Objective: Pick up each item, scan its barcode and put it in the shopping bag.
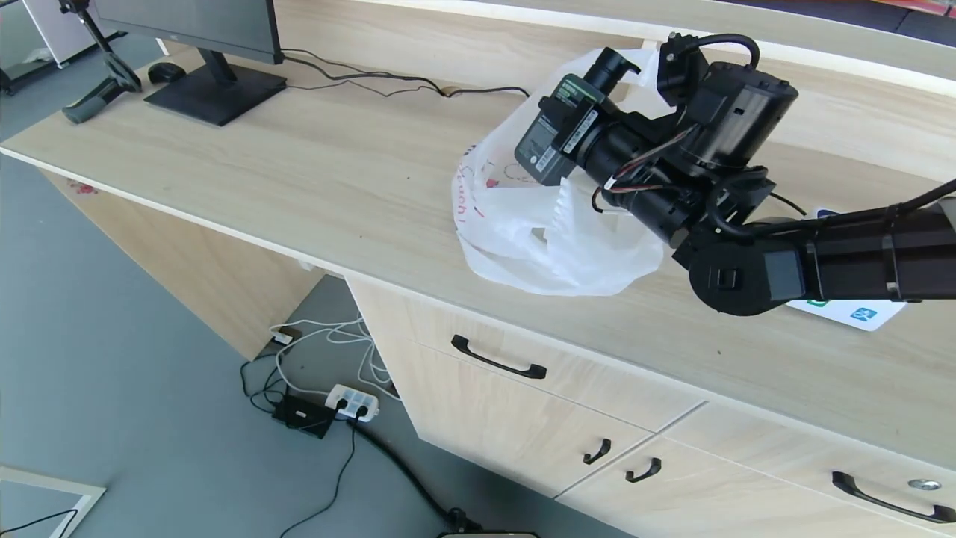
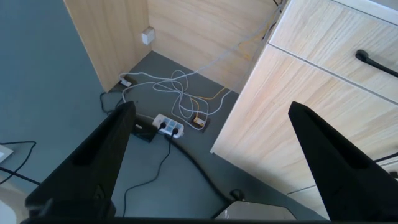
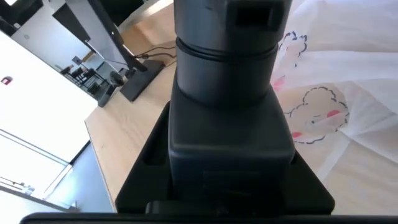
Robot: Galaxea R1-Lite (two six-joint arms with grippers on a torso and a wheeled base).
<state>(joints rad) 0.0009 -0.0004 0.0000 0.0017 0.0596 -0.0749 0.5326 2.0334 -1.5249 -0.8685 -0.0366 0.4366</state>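
Observation:
A white plastic shopping bag (image 1: 553,239) lies open and crumpled on the wooden counter (image 1: 314,172). Above its mouth my right gripper (image 1: 581,133) is shut on a dark, square-bodied bottle (image 1: 553,138) with a label and a black round neck. The right wrist view shows the same bottle (image 3: 230,130) close up, with the bag (image 3: 348,106) beside it. My left gripper (image 2: 211,162) hangs low beside the cabinet, pointing at the floor, its two dark fingers (image 2: 93,162) wide open with nothing between them.
A handheld scanner (image 1: 101,86) on a stand, a mouse (image 1: 166,72) and a monitor (image 1: 202,30) stand at the counter's far left, with cables (image 1: 388,78) trailing behind. A white card (image 1: 851,310) lies under the right arm. Drawers (image 1: 498,359) front the cabinet; a power strip (image 1: 351,401) lies on the floor.

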